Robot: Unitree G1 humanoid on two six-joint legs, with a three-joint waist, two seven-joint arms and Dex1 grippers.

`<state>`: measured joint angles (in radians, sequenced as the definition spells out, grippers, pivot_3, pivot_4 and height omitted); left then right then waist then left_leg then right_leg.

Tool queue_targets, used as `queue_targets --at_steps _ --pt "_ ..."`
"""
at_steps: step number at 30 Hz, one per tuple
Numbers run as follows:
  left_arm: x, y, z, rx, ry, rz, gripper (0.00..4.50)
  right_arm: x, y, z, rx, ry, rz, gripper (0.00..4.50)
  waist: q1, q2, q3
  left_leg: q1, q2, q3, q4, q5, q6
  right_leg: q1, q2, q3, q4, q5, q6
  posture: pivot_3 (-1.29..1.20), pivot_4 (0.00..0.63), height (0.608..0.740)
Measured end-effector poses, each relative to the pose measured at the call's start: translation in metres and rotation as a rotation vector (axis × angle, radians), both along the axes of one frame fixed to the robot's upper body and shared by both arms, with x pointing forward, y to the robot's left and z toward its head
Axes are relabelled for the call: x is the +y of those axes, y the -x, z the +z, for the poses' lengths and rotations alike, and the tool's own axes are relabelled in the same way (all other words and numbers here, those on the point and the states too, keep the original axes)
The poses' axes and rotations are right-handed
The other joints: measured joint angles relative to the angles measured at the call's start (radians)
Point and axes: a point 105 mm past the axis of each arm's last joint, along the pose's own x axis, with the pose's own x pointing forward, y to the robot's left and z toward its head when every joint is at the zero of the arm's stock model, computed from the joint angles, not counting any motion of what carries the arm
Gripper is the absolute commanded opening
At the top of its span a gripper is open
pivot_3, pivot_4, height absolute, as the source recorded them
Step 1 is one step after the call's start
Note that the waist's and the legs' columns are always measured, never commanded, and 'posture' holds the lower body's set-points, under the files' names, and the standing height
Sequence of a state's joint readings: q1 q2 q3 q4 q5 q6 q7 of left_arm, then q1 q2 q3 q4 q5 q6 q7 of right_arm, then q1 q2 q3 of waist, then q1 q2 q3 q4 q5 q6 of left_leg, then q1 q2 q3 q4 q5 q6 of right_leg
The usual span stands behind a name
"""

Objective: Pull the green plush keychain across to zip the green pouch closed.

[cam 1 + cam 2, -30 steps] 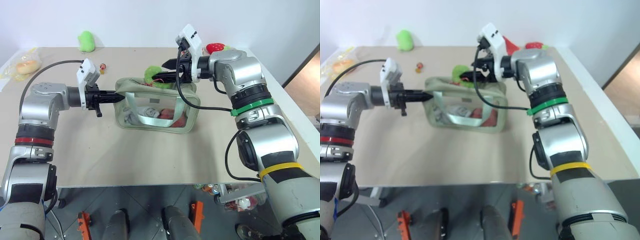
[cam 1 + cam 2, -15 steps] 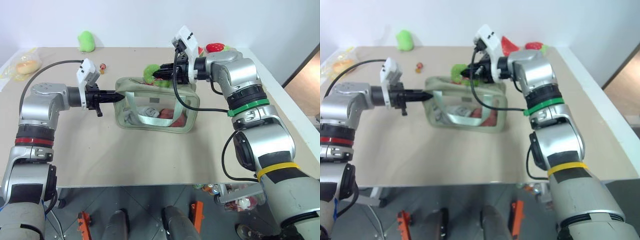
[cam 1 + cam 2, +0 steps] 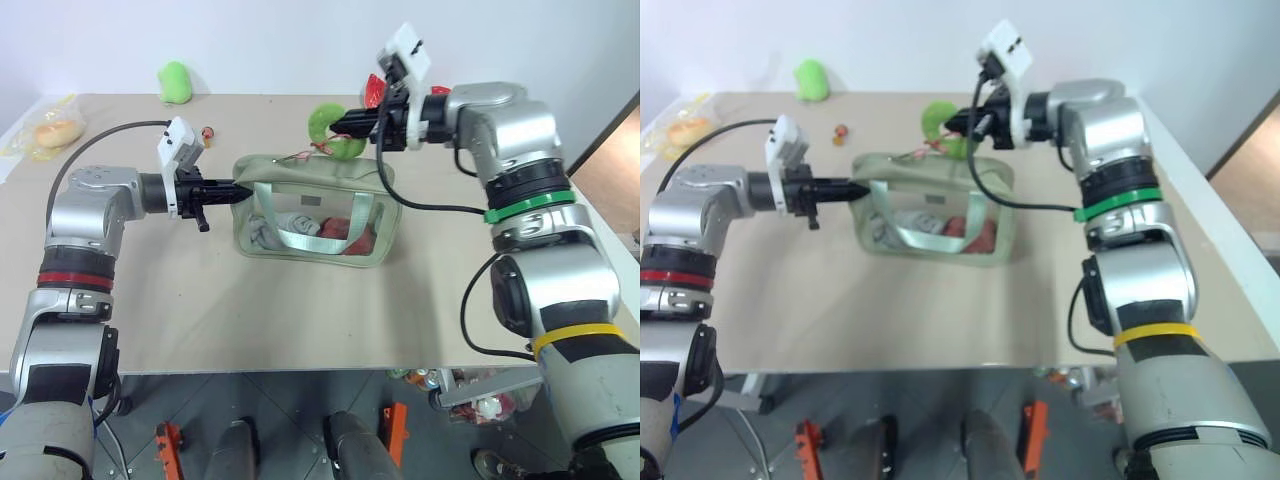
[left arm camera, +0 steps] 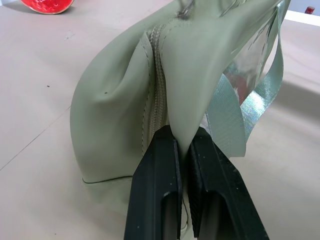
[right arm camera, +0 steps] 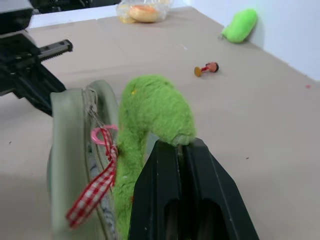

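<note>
Table (image 3: 300, 320): a bare beige surface is seen nearest the viewer; the task's things are carried further back on it.
Green pouch (image 3: 315, 215): it is stood upright near the middle of the table, with clear side panels through which soft contents are visible. Its webbing strap (image 3: 310, 240) is draped down the near side.
Left end effector (image 3: 232, 186): it is closed on the fabric at the pouch's left end, beside the zipper seam, as is confirmed in the left wrist view (image 4: 182, 150). This hold is judged to serve as an anchor, so that the pouch is not dragged along when the zipper is pulled.
Green plush keychain (image 3: 335, 128): it is held above the pouch's top edge, toward the right half, and is joined to the zipper by a red-and-white cord (image 5: 92, 187).
Right end effector (image 3: 352, 124): it is closed on the plush keychain, the soft body being pinched between the black fingers (image 5: 170, 185). The plush is judged to be used as the easier handle.
Far table: a loose light-green plush toy (image 3: 173, 82) lies well apart, and a bagged bun (image 3: 52, 130) is seen at the left corner.
</note>
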<state>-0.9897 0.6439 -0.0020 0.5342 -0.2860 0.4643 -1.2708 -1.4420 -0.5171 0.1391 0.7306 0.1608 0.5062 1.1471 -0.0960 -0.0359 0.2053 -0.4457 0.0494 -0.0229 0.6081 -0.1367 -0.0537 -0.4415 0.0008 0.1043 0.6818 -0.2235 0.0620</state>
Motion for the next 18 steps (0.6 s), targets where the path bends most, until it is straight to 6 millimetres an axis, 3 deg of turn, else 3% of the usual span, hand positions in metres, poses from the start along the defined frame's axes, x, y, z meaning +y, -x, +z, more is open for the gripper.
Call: queue_targets --at_steps 3,7,12,15,18 --pt "0.000 0.000 -0.001 0.003 0.002 0.000 0.00 -0.018 0.012 0.008 -0.056 0.042 0.007 0.05 0.005 0.000 0.000 0.000 0.000 0.000 0.000 0.000 0.000 0.000 0.000 0.000 0.000 -0.001 0.000 0.00 0.150 0.740" --pt "-0.001 0.000 -0.001 0.005 0.004 -0.003 0.00 -0.052 0.022 -0.005 -0.110 0.166 -0.027 0.05 0.010 0.000 0.000 0.000 -0.001 0.001 0.000 0.000 0.000 0.000 0.000 0.000 0.000 -0.001 0.000 0.00 0.150 0.740" --pt "-0.001 0.000 -0.001 0.006 0.005 -0.005 0.00 -0.107 0.030 -0.016 -0.338 0.515 -0.158 0.05 0.014 0.000 0.000 0.001 -0.001 0.002 0.000 0.000 0.000 0.000 -0.001 0.002 0.000 -0.001 0.000 0.00 0.150 0.740" --pt "-0.001 0.000 -0.001 0.007 0.004 -0.003 0.00 -0.122 0.031 -0.025 -0.426 0.667 -0.181 0.05 0.014 0.000 0.000 0.003 -0.001 0.004 0.000 0.000 0.000 0.000 -0.001 0.004 0.000 -0.001 0.000 0.00 0.150 0.740" --pt "-0.001 0.000 -0.001 0.012 0.004 -0.003 0.00 -0.122 0.031 -0.026 -0.491 0.705 -0.176 0.05 0.013 0.000 0.000 0.003 -0.001 0.004 0.000 0.001 -0.001 0.000 -0.001 0.004 0.000 0.000 -0.001 0.00 0.150 0.740"
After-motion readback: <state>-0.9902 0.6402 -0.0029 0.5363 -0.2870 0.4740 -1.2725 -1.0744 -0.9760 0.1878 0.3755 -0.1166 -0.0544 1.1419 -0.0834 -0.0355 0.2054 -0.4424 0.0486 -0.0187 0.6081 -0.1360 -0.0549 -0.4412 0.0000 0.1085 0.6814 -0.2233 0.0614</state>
